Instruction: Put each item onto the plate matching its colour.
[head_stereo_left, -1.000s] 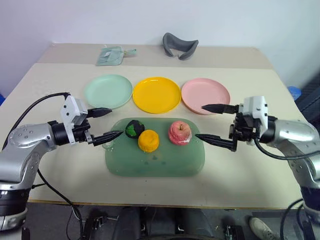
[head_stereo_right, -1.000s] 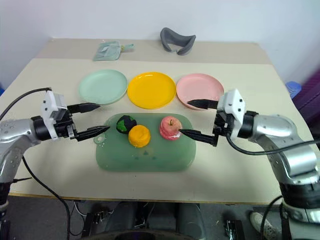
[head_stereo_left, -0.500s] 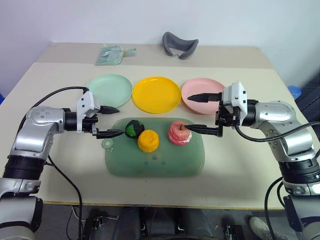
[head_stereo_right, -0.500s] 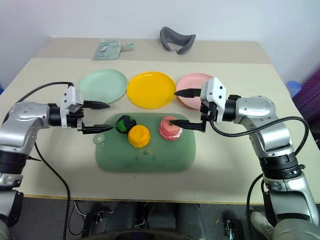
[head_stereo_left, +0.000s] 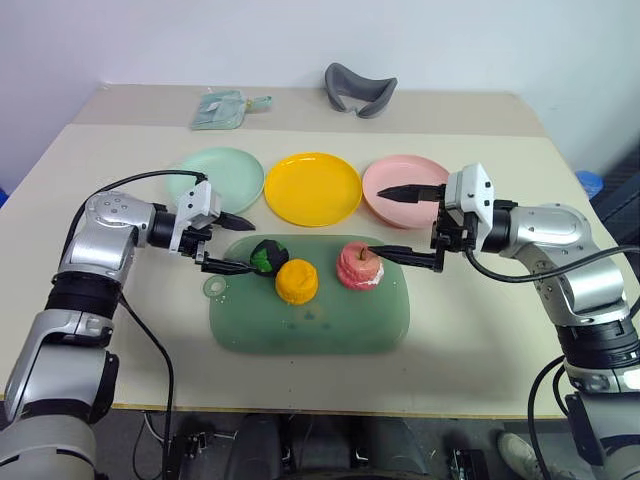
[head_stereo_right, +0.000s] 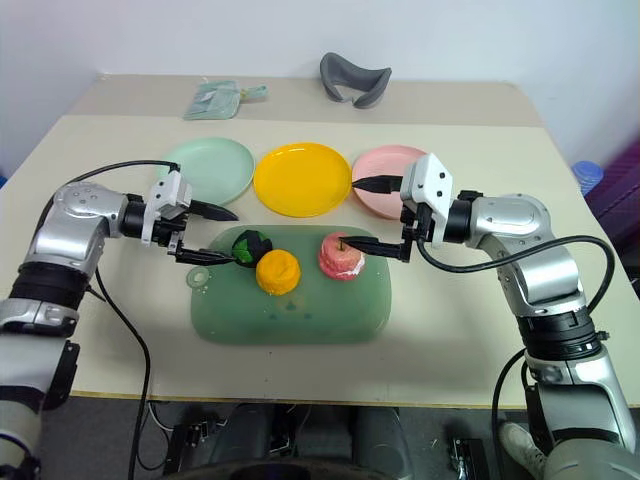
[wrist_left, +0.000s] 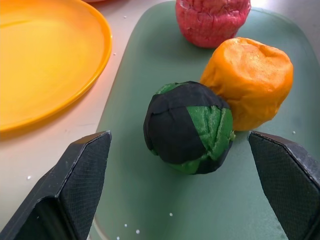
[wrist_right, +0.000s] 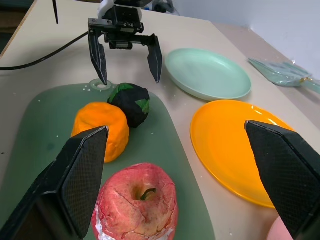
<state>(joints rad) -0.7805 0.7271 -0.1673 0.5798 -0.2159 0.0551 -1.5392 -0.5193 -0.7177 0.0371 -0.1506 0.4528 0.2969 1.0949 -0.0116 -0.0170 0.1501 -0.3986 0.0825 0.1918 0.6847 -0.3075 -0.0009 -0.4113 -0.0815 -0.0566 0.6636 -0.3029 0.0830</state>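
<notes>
Left gripper (head_stereo_left: 232, 242) open, flanking dark green-black ball (head_stereo_left: 268, 257) on green tray (head_stereo_left: 330, 322); right gripper (head_stereo_left: 398, 222) open beside apple (head_stereo_left: 359, 265); nothing held.

The 3 plates, mint (head_stereo_left: 216, 181), yellow (head_stereo_left: 313, 188) and pink (head_stereo_left: 400, 180), look like smooth glossy plastic. The green tray (head_stereo_left: 310, 325) seems matt, perhaps translucent plastic. The apple (wrist_right: 136, 209) has a rough, cracked skin. The gripper fingers (wrist_left: 85, 172) show a fine matt texture.
</notes>
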